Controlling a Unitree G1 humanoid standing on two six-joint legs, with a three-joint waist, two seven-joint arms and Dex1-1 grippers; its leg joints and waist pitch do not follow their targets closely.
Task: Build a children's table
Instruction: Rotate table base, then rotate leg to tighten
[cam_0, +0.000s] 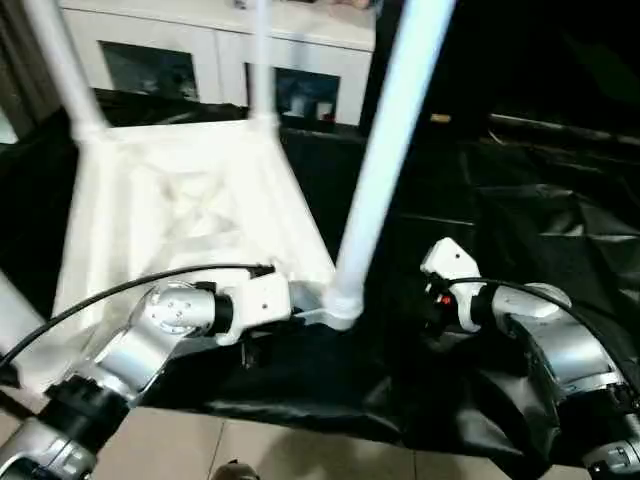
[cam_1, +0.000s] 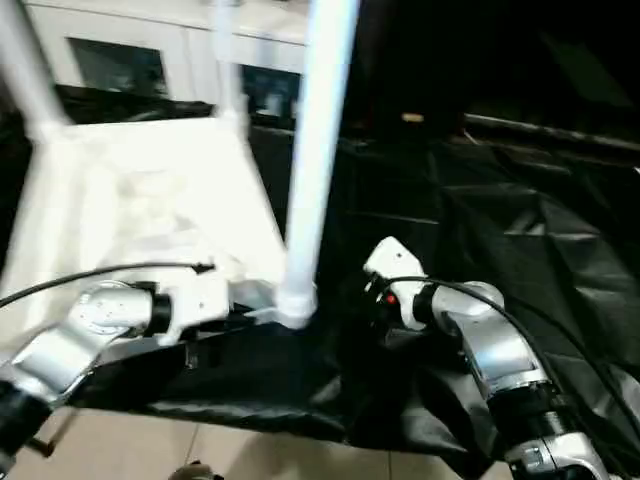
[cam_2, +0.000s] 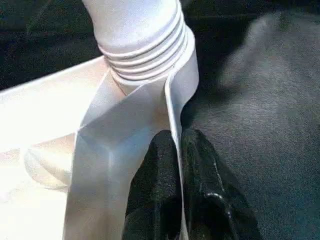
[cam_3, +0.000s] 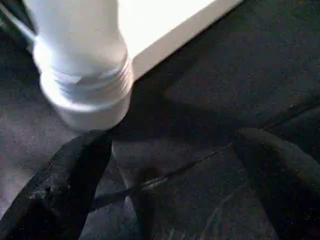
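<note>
The children's table (cam_0: 190, 200) lies upside down on the black-covered work table (cam_0: 520, 230), its ribbed underside facing up. Legs rise out of its corner sockets: one leg (cam_0: 385, 150) stands in the near corner socket (cam_0: 343, 300) closest to the robot's right side, another leg (cam_0: 60, 60) stands at the far left corner, and a third leg (cam_0: 262, 60) at the far right corner. In the left wrist view the near leg's threaded end (cam_2: 145, 55) sits in the socket with several thread rings still showing above the rim.

The left gripper (cam_2: 177, 170) is clamped on the thin side wall (cam_2: 172, 115) of the tabletop just beside that socket, one black finger (cam_2: 155, 185) on the inner face and the other on the outer face, pressed together on the plastic.

The right gripper (cam_3: 175, 175) hangs just beside the same corner, over the black cover, its two fingers (cam_3: 70, 175) spread wide apart and holding nothing; the socket stands near one fingertip.

Behind the work table stands a white glass-door cabinet (cam_0: 220, 60). Pale floor (cam_0: 250, 445) shows below the table's near edge.
</note>
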